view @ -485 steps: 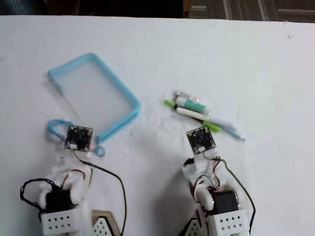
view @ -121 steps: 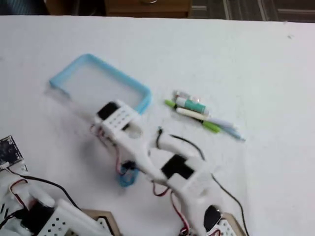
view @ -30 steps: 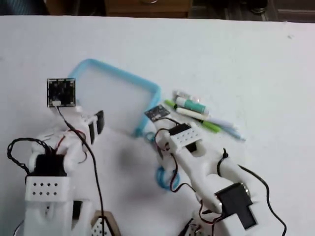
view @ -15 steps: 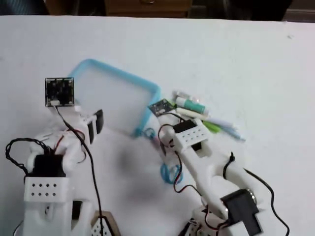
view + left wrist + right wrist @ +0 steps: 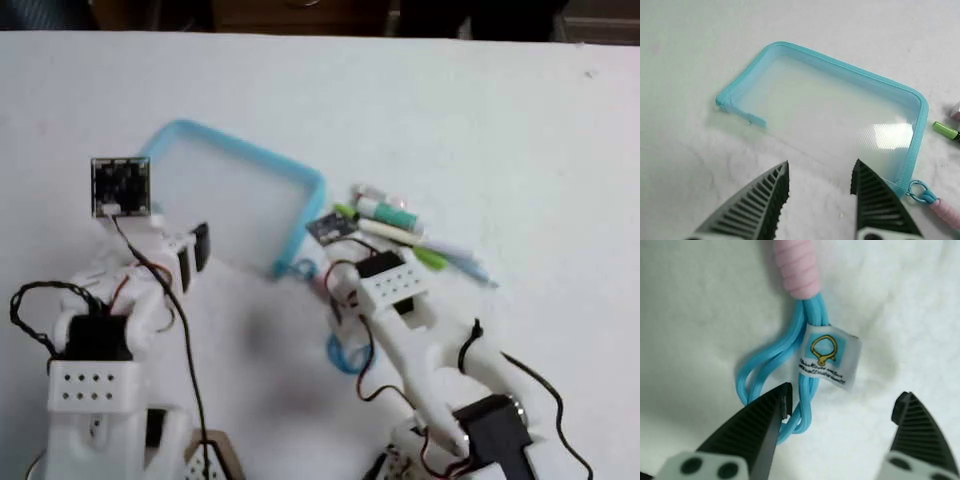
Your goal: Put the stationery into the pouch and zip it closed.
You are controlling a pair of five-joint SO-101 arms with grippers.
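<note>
Drawn back slightly toward me, my right gripper (image 5: pixel 842 405) hangs wide open and empty over the blue cord loop (image 5: pixel 810 315) under its pink bead (image 5: pixel 797 265); I'd pinch both strands squarely. My left gripper (image 5: pixel 820 170), also parted and empty, should pin the clear blue-edged pouch (image 5: pixel 825 105). Pens and glue stick (image 5: pixel 400 225) lie just beside it on the white table (image 5: pixel 500 120); dark wooden furniture (image 5: pixel 290 12) stands beyond.

A transparent flat plastic pouch (image 5: pixel 825 110) is edged in light blue. Beside the pouch, a blue cord loop (image 5: pixel 785 370) is capped by a pink ribbed sleeve (image 5: pixel 797 265); its white fabric tag (image 5: pixel 829 356) is printed with a yellow clasp.
</note>
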